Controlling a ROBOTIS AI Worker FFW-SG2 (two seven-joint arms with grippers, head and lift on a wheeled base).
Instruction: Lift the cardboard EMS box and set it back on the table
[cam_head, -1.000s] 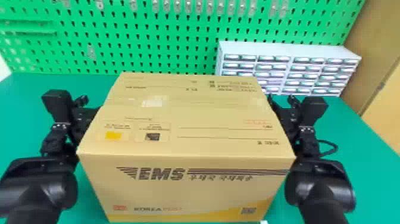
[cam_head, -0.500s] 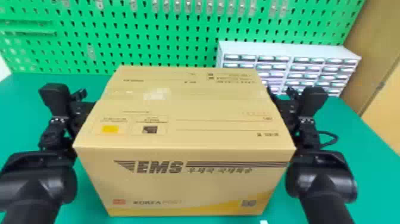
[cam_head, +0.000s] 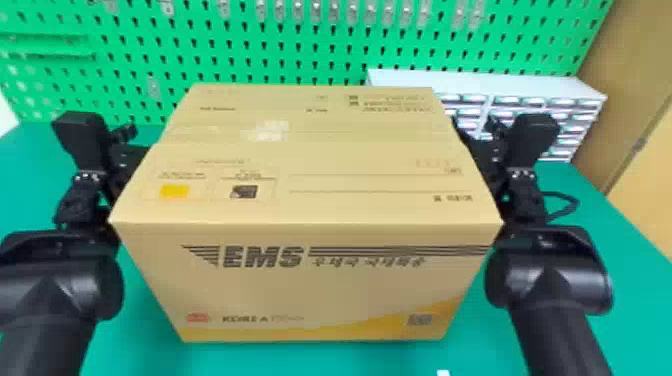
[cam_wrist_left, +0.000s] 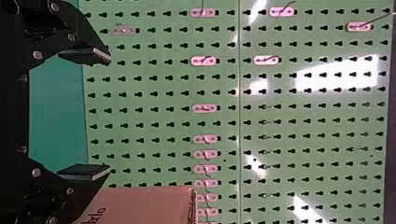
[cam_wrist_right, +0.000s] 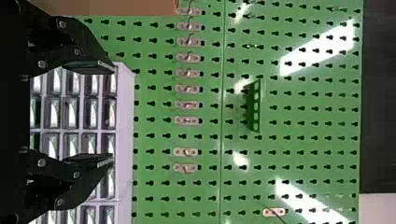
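Cardboard EMS box (cam_head: 305, 287): upright, between the two arms, over the green table (cam_head: 615, 240), printed side near; contact of base with table cannot be told. Left gripper (cam_head: 129, 156) at box's left side, fingers (cam_wrist_left: 86, 55) spread, nothing between them. Right gripper (cam_head: 484, 156) at right side, fingers (cam_wrist_right: 88, 67) likewise apart, empty. Beyond, far right: drawer cabinet (cam_head: 537, 90). Behind: green pegboard (cam_head: 300, 55) with hooks.
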